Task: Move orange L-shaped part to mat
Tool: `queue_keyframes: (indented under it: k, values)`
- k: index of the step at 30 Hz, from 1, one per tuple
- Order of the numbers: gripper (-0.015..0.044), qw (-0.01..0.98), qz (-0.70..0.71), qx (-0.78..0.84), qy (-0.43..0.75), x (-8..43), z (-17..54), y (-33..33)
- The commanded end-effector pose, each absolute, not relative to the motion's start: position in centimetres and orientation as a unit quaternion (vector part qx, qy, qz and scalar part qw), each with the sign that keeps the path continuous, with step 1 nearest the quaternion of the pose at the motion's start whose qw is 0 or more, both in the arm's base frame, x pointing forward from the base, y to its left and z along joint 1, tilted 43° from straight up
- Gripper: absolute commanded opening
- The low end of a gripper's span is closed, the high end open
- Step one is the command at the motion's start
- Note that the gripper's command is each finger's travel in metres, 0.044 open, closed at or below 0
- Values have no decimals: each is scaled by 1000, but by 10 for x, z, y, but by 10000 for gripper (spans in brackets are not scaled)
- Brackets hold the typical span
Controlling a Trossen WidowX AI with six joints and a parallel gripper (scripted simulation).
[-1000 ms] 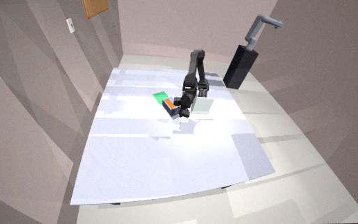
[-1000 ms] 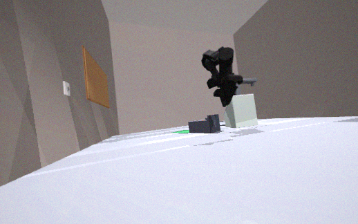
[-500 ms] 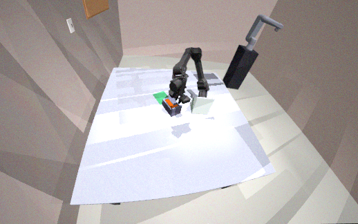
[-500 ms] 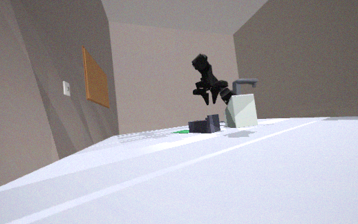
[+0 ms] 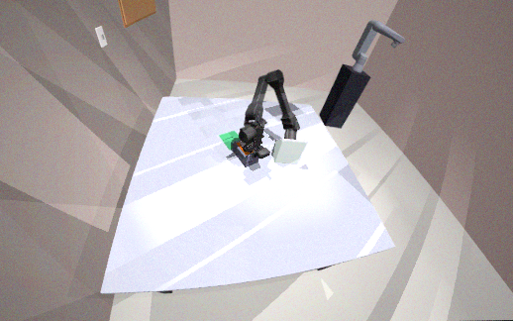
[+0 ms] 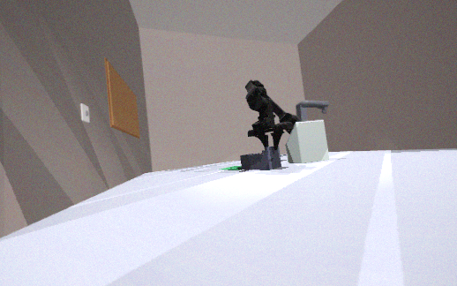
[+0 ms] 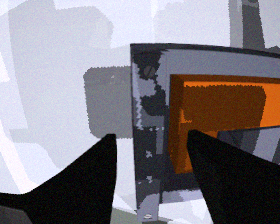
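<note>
The gripper point(image 7: 147, 163) hangs low over the grey tray point(image 7: 149, 129) near the tabletop's point(image 5: 249, 223) far edge — fingers part-way apart, gripping nothing. The orange part point(image 7: 220, 119) lies flush in its pocket. Pressing stage, I'd say — next, push down squarely on its L-shaped end.

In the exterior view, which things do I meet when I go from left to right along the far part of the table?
Green mat → grey tray with the gripper above it → pale green block.
</note>
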State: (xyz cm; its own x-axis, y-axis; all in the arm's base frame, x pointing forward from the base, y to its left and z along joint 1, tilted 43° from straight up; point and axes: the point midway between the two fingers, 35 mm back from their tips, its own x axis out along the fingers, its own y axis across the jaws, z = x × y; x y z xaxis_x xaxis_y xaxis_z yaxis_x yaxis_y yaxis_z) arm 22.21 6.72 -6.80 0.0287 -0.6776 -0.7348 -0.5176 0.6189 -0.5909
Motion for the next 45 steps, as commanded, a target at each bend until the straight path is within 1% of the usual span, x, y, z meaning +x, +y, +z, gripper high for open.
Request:
queue_keyframes:
  k: [1, 24, 45]
  values:
    - [180, 577, -67, -434, 688, 223, -71, 66]
    - [180, 577, -68, -435, 688, 225, -96, 42]
    - [180, 581, -64, -430, 688, 226, -97, 45]
